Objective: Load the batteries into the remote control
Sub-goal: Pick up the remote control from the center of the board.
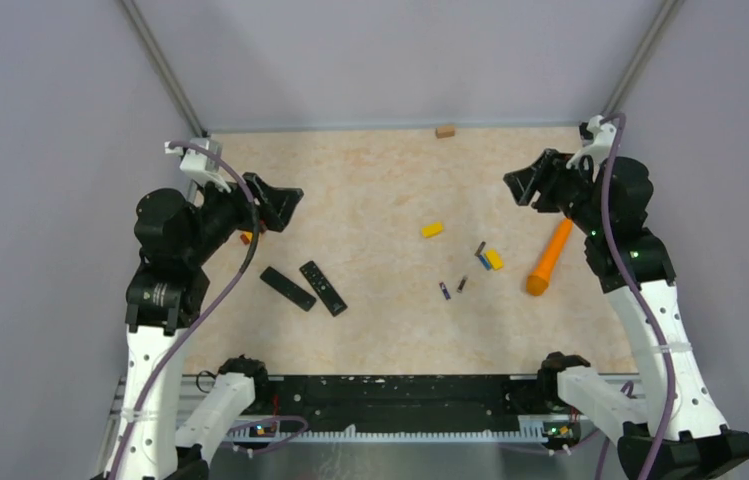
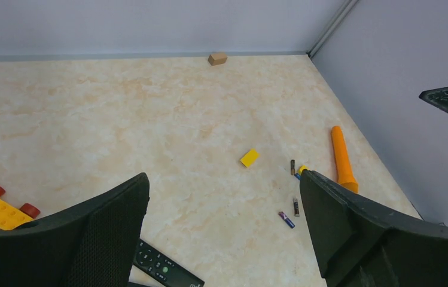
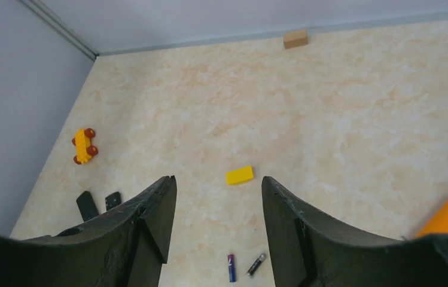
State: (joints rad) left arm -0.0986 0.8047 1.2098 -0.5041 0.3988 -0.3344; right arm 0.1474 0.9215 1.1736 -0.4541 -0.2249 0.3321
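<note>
Held left gripper [image 1: 275,205] and right gripper [image 1: 520,185] high, both spread apart, a pose suited to surveying, with batteries [image 1: 443,290] scattered on tabletop [image 1: 370,190] right of centre, remote control [image 1: 323,287] and maybe its cover [image 1: 287,288] nearer left.

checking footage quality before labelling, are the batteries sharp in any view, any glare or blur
Top external: soft even light, no glare, the batteries tiny but distinct. Left wrist: table in focus, faint shadows only. Right wrist: sharpest look, two batteries crisp near the bottom edge.
</note>
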